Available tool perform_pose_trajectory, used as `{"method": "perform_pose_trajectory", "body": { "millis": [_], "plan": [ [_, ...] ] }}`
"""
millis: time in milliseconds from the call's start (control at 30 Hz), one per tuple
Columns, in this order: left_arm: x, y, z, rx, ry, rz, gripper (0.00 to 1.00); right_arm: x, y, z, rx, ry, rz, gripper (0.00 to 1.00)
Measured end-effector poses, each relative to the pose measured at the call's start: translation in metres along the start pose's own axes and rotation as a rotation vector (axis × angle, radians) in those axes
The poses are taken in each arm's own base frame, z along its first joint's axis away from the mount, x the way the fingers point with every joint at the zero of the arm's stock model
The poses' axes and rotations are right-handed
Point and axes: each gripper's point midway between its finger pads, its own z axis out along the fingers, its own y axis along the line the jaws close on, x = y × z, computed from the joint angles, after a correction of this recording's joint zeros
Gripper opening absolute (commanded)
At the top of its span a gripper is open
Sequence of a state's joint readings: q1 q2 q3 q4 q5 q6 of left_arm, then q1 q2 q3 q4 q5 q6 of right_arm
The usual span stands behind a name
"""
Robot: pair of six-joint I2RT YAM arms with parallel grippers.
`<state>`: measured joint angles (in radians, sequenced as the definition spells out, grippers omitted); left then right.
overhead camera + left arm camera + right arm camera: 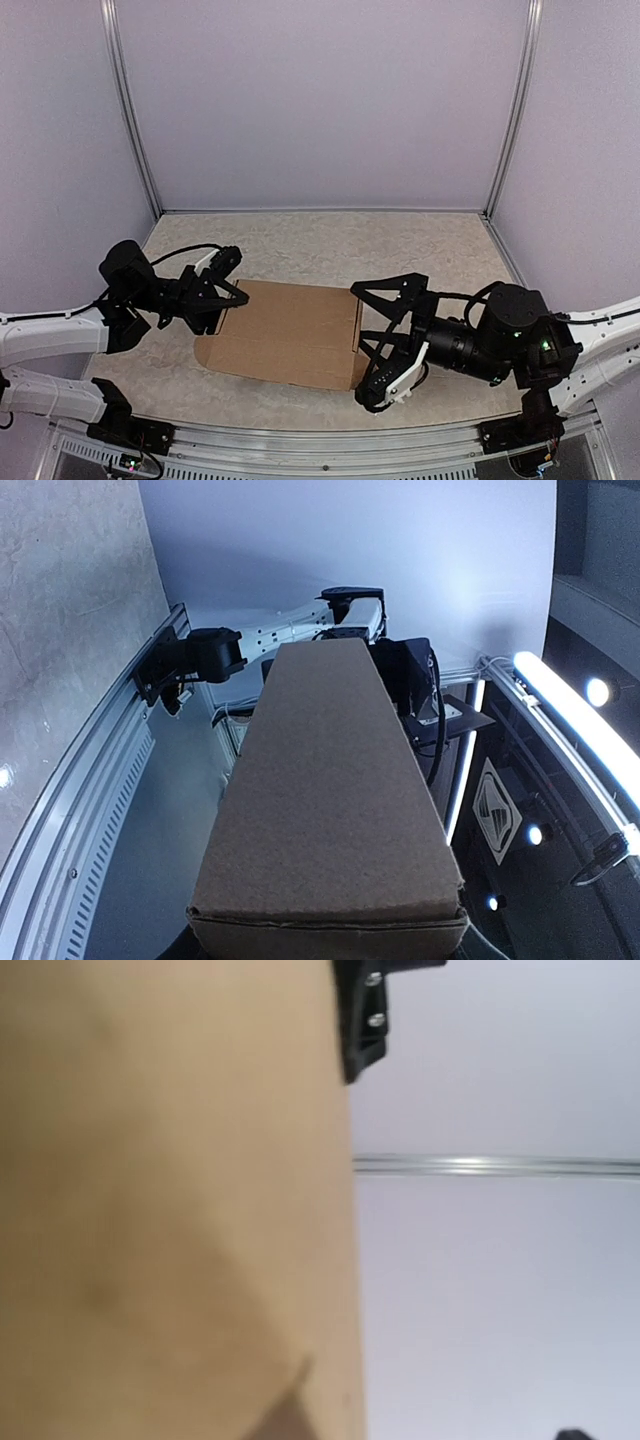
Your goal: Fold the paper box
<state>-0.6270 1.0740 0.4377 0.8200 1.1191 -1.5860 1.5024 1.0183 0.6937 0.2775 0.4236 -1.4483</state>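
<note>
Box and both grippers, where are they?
Box [285, 335]: top view, middle of its top face.
Left gripper [230, 282]: top view, between its fingertips.
Right gripper [364, 342]: top view, between its fingertips.

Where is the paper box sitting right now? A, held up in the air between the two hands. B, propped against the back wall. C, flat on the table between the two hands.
A: the top view shows the paper box held up in the air, with the left hand at one end and the right hand at the other.
</note>
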Motion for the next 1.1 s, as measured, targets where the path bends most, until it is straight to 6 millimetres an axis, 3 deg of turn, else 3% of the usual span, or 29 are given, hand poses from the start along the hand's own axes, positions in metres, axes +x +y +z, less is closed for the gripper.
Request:
{"method": "perform_pose_trajectory", "body": {
  "millis": [200, 800, 1100],
  "plan": [
    [0.005, 0.003, -0.001, -0.035, 0.008, 0.032, 0.0, -0.009, 0.004, 0.001, -0.031, -0.018, -0.069, 0.96],
    [0.011, 0.012, -0.001, -0.047, 0.058, 0.05, 0.0, -0.02, 0.029, 0.0, -0.068, -0.045, -0.144, 0.65],
    [0.011, 0.013, 0.001, -0.036, 0.076, 0.067, 0.0, -0.022, 0.032, -0.002, -0.052, -0.049, -0.146, 0.6]
  ]
}}
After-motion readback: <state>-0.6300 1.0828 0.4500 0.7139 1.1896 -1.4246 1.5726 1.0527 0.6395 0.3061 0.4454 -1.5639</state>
